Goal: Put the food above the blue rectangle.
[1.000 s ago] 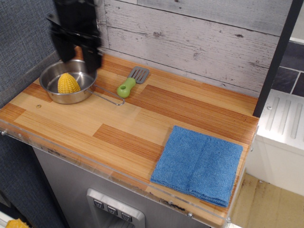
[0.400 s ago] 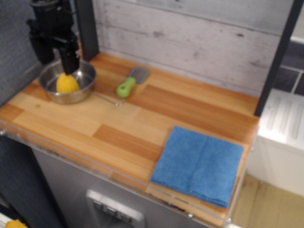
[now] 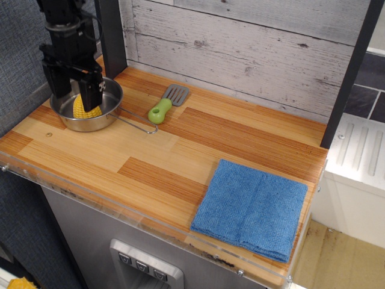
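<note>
The yellow corn cob piece [image 3: 84, 109] sits inside a steel pan [image 3: 108, 114] at the back left of the wooden counter. My black gripper [image 3: 77, 97] hangs straight over the pan, open, with one finger [image 3: 61, 95] left of the corn and the other [image 3: 93, 93] right of it, hiding most of the corn. Whether the fingers touch the corn I cannot tell. The folded blue towel [image 3: 252, 208] lies flat at the front right of the counter, far from the gripper.
A grey spatula with a green handle [image 3: 161, 109] lies just right of the pan. The pan's thin wire handle [image 3: 137, 124] sticks out toward it. A plank wall runs along the back and a black post [image 3: 111, 36] stands behind the pan.
My gripper has moved left and down, from above the pan's right rim to low over the corn, with its fingers now either side of it. The corn has not moved.
</note>
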Action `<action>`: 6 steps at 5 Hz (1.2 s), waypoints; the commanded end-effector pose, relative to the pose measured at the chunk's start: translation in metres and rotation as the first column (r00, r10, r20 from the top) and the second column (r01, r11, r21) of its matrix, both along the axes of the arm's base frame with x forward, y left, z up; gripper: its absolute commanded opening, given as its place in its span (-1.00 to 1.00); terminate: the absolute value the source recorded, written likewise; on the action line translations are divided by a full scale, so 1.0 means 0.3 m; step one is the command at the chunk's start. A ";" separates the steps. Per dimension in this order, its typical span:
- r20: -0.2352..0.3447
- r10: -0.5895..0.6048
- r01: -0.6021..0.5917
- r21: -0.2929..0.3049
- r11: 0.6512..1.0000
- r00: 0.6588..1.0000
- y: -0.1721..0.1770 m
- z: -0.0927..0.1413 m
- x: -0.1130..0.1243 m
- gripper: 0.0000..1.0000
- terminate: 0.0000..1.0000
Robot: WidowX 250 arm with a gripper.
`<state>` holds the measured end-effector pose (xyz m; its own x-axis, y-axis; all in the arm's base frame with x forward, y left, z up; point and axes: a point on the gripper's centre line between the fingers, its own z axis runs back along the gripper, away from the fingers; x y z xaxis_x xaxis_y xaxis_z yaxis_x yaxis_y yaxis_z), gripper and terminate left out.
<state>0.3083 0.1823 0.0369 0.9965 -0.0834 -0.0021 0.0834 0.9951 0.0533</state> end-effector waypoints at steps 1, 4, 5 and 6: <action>0.006 -0.020 0.020 0.035 0.999 1.000 0.008 0.005 0.048 1.00 -1.00; 0.117 0.017 -0.019 0.016 1.000 0.993 -0.084 0.193 0.037 -1.00 -1.00; 0.163 -0.037 0.039 -0.007 0.999 0.986 -0.246 0.247 0.099 -1.00 -1.00; 0.172 -0.146 0.154 -0.030 0.988 0.974 -0.416 0.224 0.154 -1.00 -1.00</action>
